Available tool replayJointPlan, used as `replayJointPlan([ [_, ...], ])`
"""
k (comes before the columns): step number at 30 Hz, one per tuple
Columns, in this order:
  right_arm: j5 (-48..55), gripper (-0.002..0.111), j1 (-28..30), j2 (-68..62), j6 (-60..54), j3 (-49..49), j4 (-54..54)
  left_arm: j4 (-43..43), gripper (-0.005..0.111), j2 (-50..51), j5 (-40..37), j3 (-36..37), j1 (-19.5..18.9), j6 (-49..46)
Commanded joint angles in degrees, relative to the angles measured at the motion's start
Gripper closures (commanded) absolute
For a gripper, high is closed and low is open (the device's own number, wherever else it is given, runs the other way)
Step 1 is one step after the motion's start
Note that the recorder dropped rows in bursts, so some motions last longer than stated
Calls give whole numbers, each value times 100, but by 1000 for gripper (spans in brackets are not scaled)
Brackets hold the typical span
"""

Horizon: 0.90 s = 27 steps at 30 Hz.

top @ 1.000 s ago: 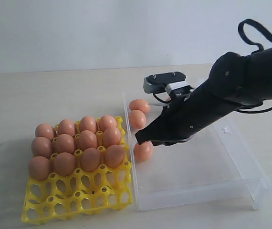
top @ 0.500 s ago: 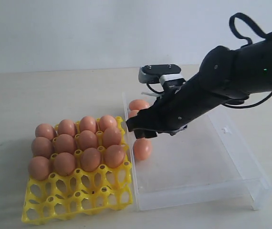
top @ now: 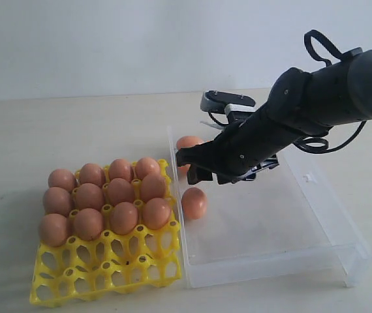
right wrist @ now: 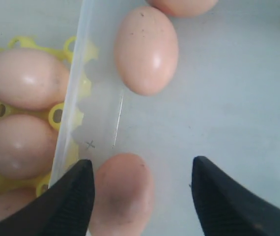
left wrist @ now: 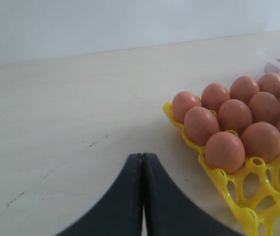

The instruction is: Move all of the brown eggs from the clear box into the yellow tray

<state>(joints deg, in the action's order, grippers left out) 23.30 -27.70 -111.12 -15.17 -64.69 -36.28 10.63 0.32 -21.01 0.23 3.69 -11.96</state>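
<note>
The yellow tray (top: 108, 274) holds several brown eggs (top: 119, 190) in its back rows; its front cups are bare. To its right lies the clear box (top: 271, 225). One loose egg (top: 194, 203) lies by the box's left wall and another (top: 187, 141) sits farther back, partly hidden by my arm. My right gripper (top: 189, 166) hangs open over that wall. In the right wrist view its jaws (right wrist: 142, 162) stand wide around an egg (right wrist: 123, 191), close to one finger (right wrist: 76, 194), with a second egg (right wrist: 146, 49) beyond. My left gripper (left wrist: 142, 156) is shut on nothing over bare table beside the tray (left wrist: 228, 189).
The box wall (right wrist: 76, 73) runs right beside the tray edge (right wrist: 56, 115) and its filled cups (right wrist: 24, 78). A small clasp tab (top: 309, 176) sits on the box's right wall. Pale tabletop (top: 75, 130) stretches behind the tray.
The right gripper has opened from shut and moved back along the box's left wall, away from the front egg. It now covers the middle egg. The eggs have not moved.
</note>
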Motion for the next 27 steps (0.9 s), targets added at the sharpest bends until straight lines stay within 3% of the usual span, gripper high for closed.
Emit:
replayJointPlan([
  [1, 96, 53, 38, -119, 22, -32, -155, 6, 107, -32, 56, -23, 25, 18],
  [6, 292, 54, 38, -246, -391, -32, -651, 6, 107, -32, 56, -23, 25, 18],
  [27, 8, 54, 38, -628, -684, -32, -883, 6, 107, -32, 56, -23, 25, 18],
])
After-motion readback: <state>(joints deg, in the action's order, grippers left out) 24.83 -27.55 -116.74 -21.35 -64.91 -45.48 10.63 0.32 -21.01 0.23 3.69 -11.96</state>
